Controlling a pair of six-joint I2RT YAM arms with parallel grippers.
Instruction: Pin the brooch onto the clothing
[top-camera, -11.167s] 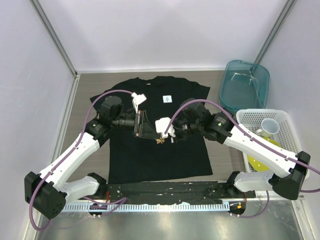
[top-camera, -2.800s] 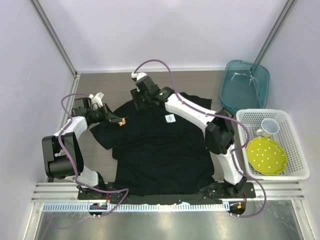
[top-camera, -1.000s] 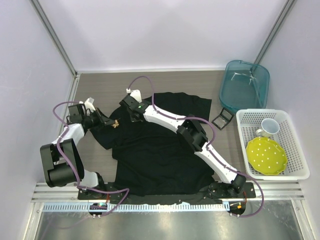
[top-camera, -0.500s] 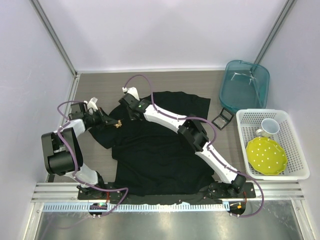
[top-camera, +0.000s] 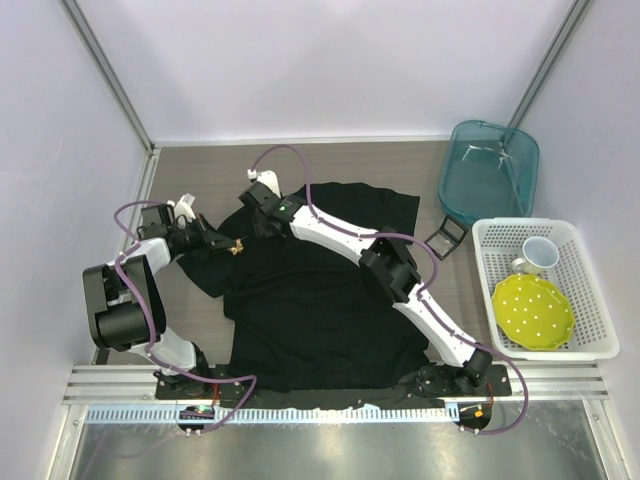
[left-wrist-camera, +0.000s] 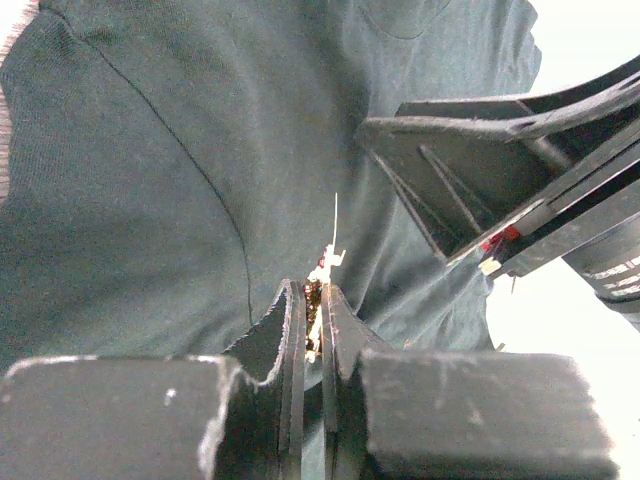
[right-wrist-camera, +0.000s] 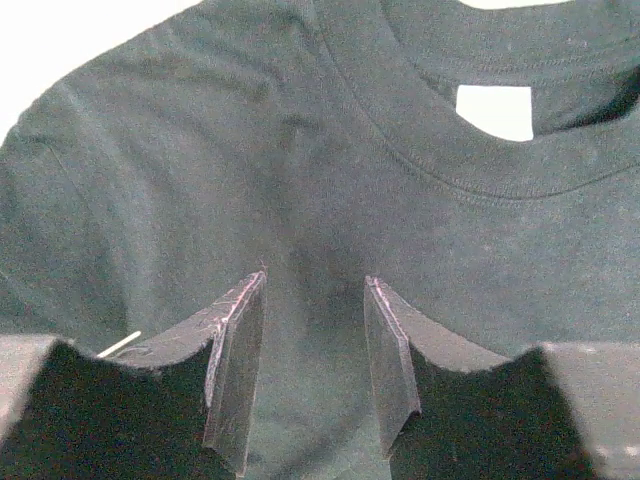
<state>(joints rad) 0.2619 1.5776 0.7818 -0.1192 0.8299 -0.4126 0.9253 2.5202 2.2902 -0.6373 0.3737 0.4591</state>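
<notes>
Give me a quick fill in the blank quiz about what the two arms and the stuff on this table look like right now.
1. The left pincer is shut on the ____.
2. The right pincer has its jaws ____ over the T-shirt.
3. The yellow plate lies in the white ____.

Missing words: brooch; open; basket.

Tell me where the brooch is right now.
In the top view, the brooch is left of centre, pinched in the left hand at the shoulder area of the black T-shirt, close beside the open right hand.
</notes>
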